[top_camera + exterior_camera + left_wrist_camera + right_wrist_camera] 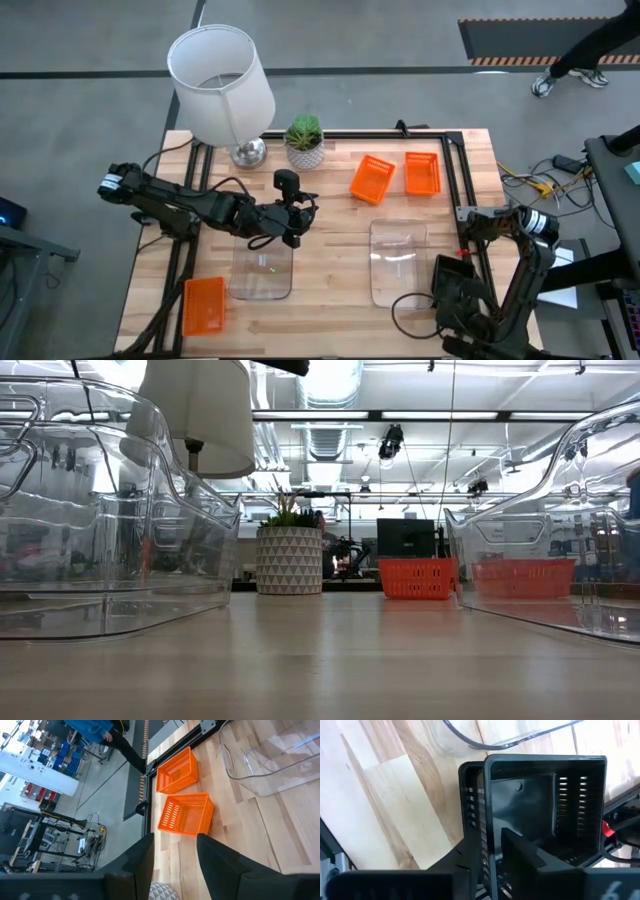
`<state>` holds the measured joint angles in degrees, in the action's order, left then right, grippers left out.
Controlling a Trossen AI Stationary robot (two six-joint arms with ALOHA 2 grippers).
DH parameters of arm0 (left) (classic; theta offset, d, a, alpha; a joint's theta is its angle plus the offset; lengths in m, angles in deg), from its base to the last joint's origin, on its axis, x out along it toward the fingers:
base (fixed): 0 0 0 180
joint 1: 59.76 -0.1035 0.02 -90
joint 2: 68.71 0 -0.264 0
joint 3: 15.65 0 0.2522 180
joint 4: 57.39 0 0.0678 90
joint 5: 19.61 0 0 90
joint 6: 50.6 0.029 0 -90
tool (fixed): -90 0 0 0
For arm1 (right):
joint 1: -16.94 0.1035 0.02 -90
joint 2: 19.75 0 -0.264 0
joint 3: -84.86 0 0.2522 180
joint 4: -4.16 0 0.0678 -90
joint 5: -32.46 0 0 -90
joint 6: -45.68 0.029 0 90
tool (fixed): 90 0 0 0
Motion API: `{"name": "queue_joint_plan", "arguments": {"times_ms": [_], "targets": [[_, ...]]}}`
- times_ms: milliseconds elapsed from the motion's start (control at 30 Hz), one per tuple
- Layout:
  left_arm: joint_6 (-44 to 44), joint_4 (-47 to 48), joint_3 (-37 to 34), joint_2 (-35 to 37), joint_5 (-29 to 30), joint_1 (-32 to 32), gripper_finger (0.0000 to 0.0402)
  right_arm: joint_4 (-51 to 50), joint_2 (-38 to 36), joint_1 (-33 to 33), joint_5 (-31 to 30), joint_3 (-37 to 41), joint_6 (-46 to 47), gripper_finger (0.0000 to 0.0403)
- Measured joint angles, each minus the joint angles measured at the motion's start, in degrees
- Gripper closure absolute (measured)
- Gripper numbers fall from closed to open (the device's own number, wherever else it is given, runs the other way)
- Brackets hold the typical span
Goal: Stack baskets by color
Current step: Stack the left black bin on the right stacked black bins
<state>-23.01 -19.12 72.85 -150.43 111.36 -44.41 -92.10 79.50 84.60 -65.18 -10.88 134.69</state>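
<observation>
A: Nearest, what did the right tool (490,851) hold?
B: Its fingers pinched a wall of the nested black slatted plastic baskets (545,810) at the wooden tabletop's (330,250) near right corner.
A: The left tool (290,222)?
B: Fingers apart, empty, above a clear plastic basket (262,268).

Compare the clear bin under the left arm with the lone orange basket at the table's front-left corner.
The see-through plastic bin is clear, so the wood shows through its floor; the orange slotted plastic basket is opaque. The clear bin covers more of the table than the orange basket. The left gripper hangs at the clear bin's far edge; a black frame rail runs beside the orange basket. Both are rectangular and sit open side up on the wooden table.
</observation>
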Motion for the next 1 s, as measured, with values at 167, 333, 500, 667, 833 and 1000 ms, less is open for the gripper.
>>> {"name": "queue_joint_plan", "arguments": {"times_ms": [167, 333, 500, 667, 833, 1000], "targets": [[0.0, 0.0, 0.0, 0.0, 0.0, 0.0, 0.0269, 0.4, -1.1, 0.0, 0.1, 0.0, 0.4, 0.0303], [0.0, 0.0, 0.0, 0.0, 0.0, 0.0, 0.0269, 0.8, -3.1, -0.4, 0.1, -1.1, -0.3, 0.0301], [-0.2, -0.1, 0.0, 0.0, 0.0, 0.0, 0.0269, 0.5, -4.4, -0.5, -2.3, -1.1, -0.4, 0.0341], [-0.2, -0.1, 0.0, 0.0, 0.0, 0.0, 0.0269, 0.8, -4.2, -0.7, -3.0, 0.0, -1.5, 0.039], [-0.2, -0.1, 0.0, 0.0, 0.0, 0.0, 0.0269, 2.8, -4.2, -1.1, -3.1, 3.0, -1.2, 0.0394], [-0.2, -0.1, 0.0, 0.0, 0.0, 0.0, 0.0269, 7.7, -4.2, -1.5, -3.0, 6.3, -2.6, 0.0394]]}}
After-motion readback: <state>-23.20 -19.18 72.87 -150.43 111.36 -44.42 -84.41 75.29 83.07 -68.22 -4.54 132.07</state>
